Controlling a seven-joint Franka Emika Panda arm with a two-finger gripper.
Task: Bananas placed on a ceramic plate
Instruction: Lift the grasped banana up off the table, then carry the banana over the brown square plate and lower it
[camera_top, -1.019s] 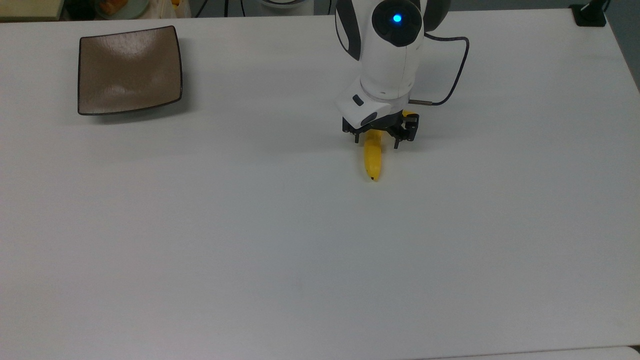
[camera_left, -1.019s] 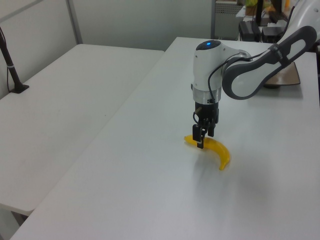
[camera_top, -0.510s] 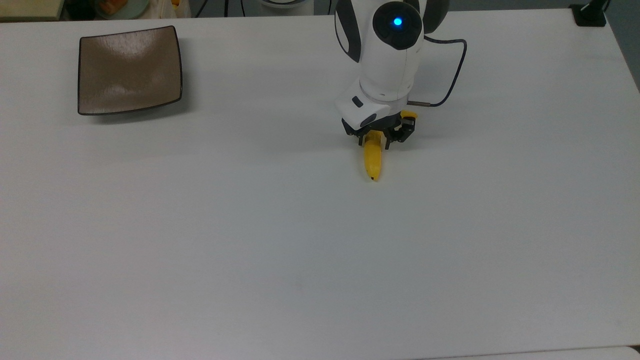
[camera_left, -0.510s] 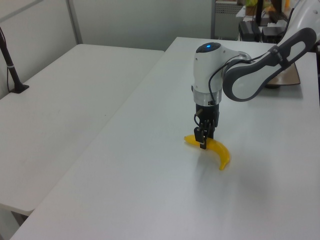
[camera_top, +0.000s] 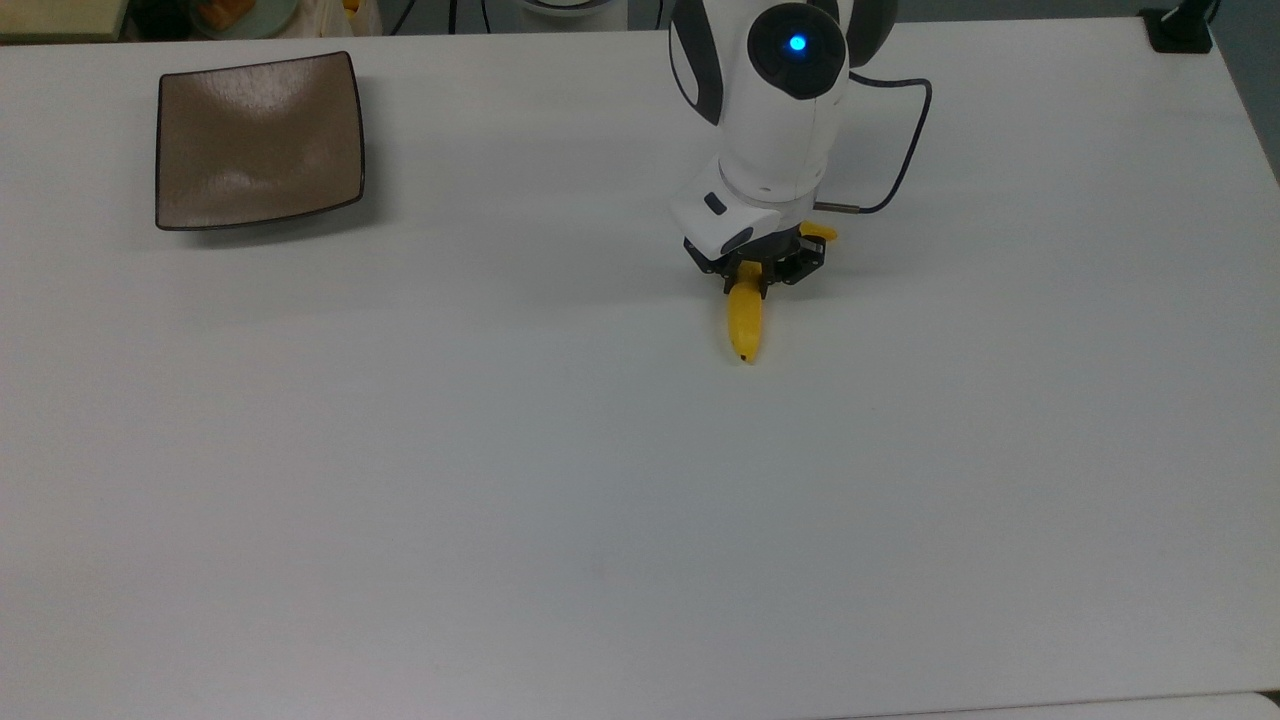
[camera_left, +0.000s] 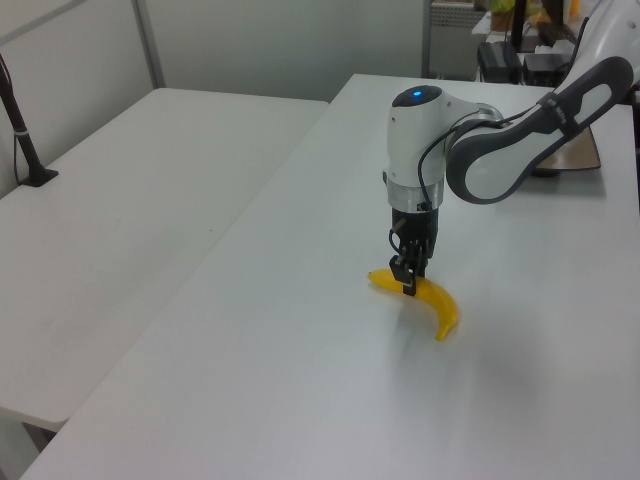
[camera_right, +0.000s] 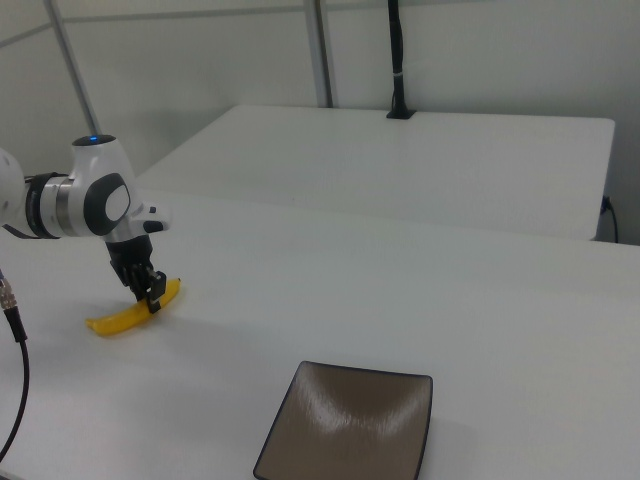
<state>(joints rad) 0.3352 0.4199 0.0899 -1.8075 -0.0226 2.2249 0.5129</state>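
Pincer (camera_top: 757, 282) of mine pinches the banana (camera_top: 745, 322) near mid-length, fruit lying on the white tabletop (camera_top: 600, 480). My wrist hides its stem half in the top view. Ceramic plate (camera_top: 258, 140) sits well apart, bare.

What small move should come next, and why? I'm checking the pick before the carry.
Probably lift straight up a little. The gripper has its jaws closed on the banana, which lies on the white table, while the ceramic plate sits apart, bare, toward the top view's left.
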